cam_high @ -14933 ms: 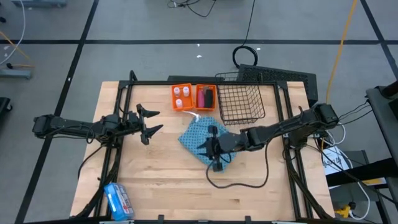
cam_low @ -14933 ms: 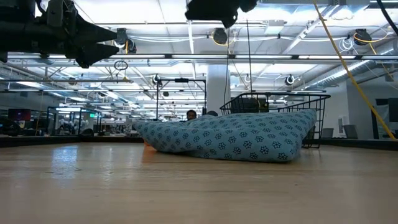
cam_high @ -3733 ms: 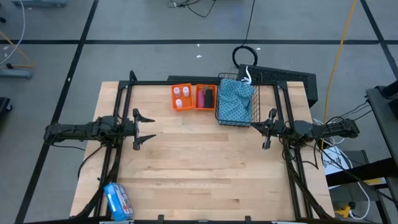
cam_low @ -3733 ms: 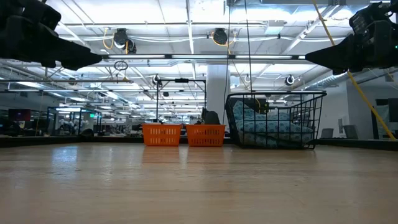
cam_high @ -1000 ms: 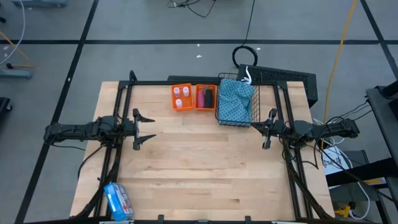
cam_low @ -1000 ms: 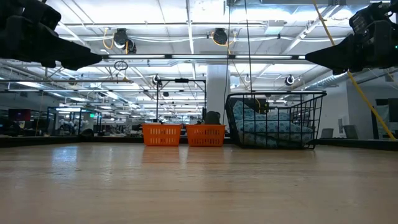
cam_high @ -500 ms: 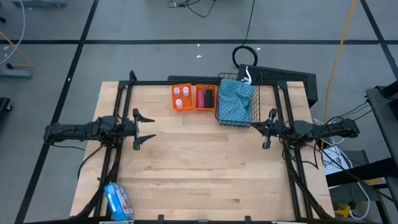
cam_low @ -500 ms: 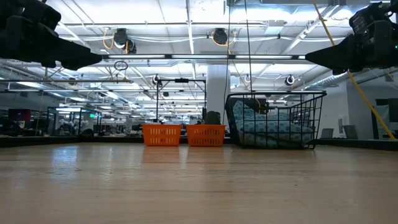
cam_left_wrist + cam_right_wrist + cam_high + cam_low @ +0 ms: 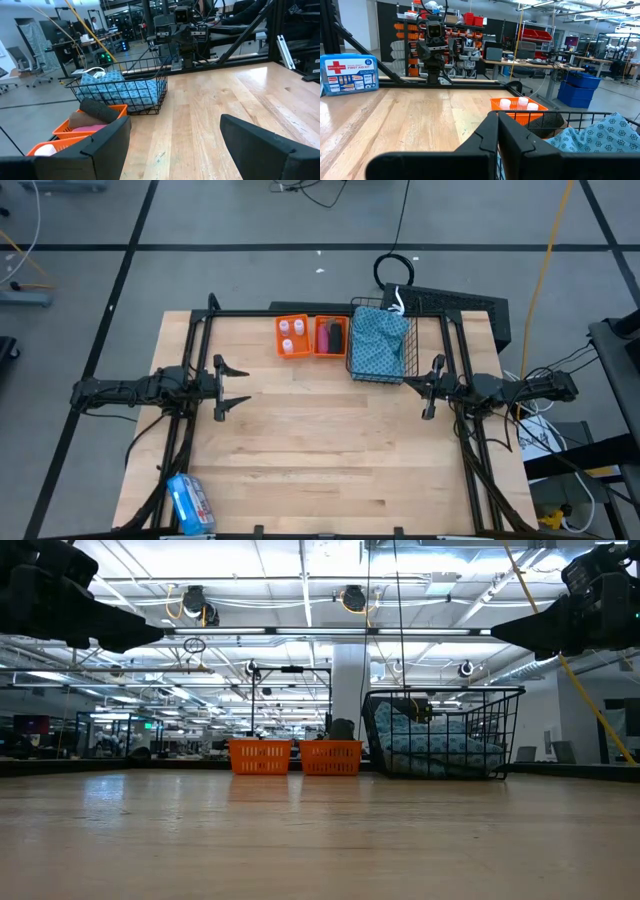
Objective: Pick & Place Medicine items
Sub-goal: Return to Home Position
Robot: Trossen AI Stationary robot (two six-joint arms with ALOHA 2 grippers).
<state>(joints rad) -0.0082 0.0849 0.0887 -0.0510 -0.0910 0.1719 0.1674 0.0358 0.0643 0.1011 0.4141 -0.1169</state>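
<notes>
The medicine items lie in two orange bins at the table's far edge. The tiny white bottles [image 9: 291, 335] are in the left bin; the pink tube [image 9: 323, 337] and black bar [image 9: 337, 337] are in the right bin. In the left wrist view the brown piece [image 9: 82, 119] lies beside the black bar [image 9: 100, 111] and the pink tube [image 9: 86, 129]. My left gripper [image 9: 243, 386] hovers open over the table's left middle, above the wood [image 9: 175, 145]. My right gripper [image 9: 423, 388] hovers shut at the right side, near the wire basket [image 9: 497, 131]. Neither touches anything.
A black wire basket [image 9: 382, 340] right of the bins holds the blue patterned cloth [image 9: 380, 345]. A blue and white first-aid packet [image 9: 189, 503] lies at the near left corner. Bare wood [image 9: 330, 450] spreads between the arms. Black frame rails [image 9: 300, 313] border the table.
</notes>
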